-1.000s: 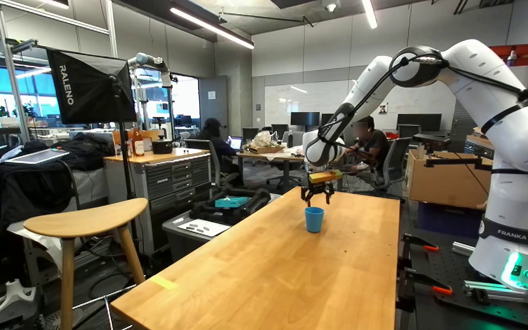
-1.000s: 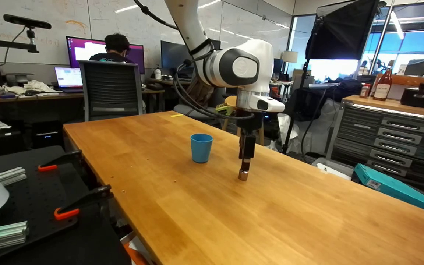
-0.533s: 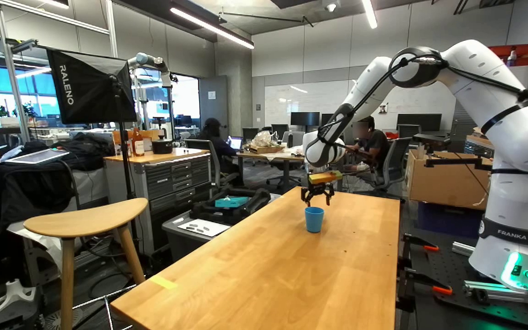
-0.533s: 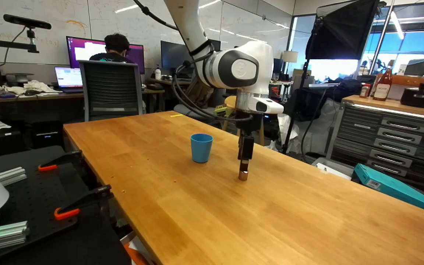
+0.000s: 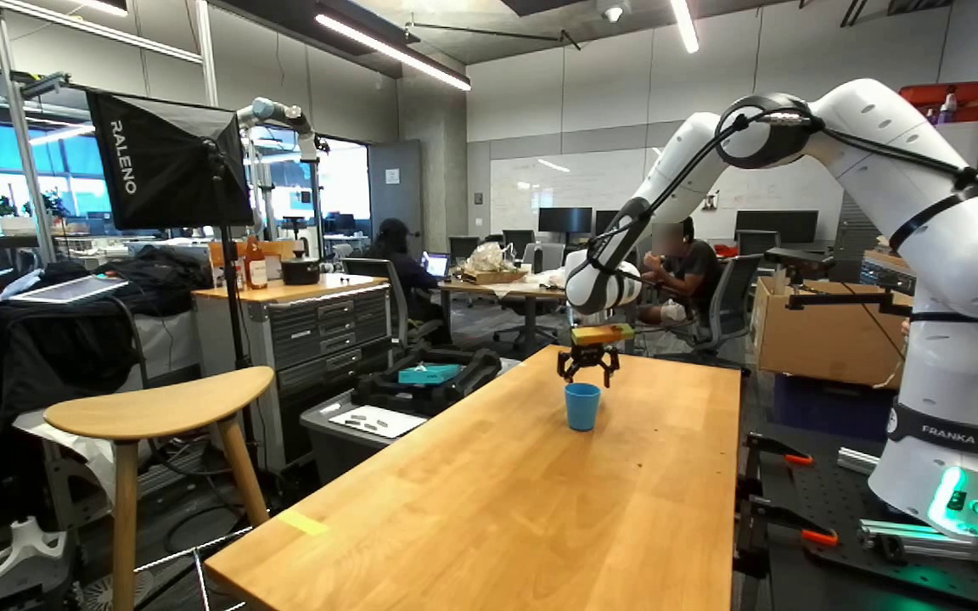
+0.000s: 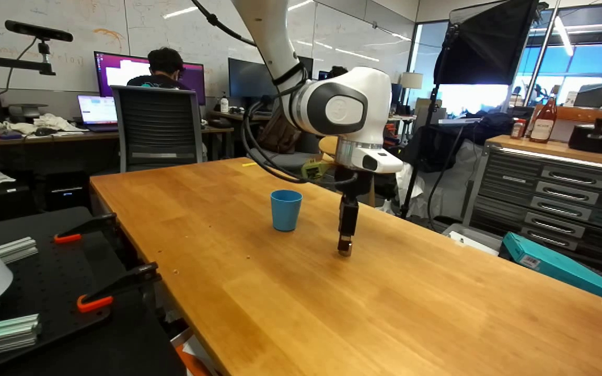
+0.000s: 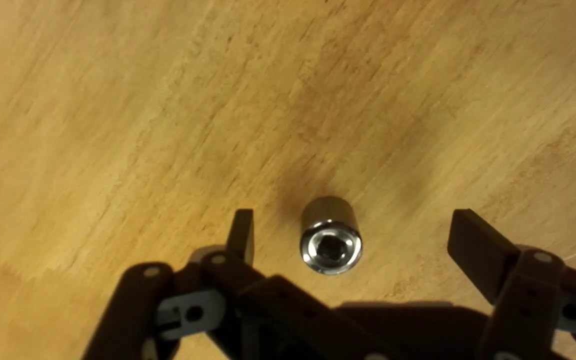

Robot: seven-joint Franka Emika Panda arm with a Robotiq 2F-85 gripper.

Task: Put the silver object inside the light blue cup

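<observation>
Pincer hangs low over the wooden worktop, jaws spread wide. In the wrist view the silver object stands on end on the worktop between them, hollow end up, apart from both, closer to the left jaw. In an exterior view the light blue cup stands upright, left of the object and farther off, apart from it

In an exterior view we see a long white ceiling light glaring high beyond the black two-fingered gripper. Between its dark fingers, the dimmer wrist view shows us highlights on the silver metal cylinder and soft shadow beside it.
</observation>
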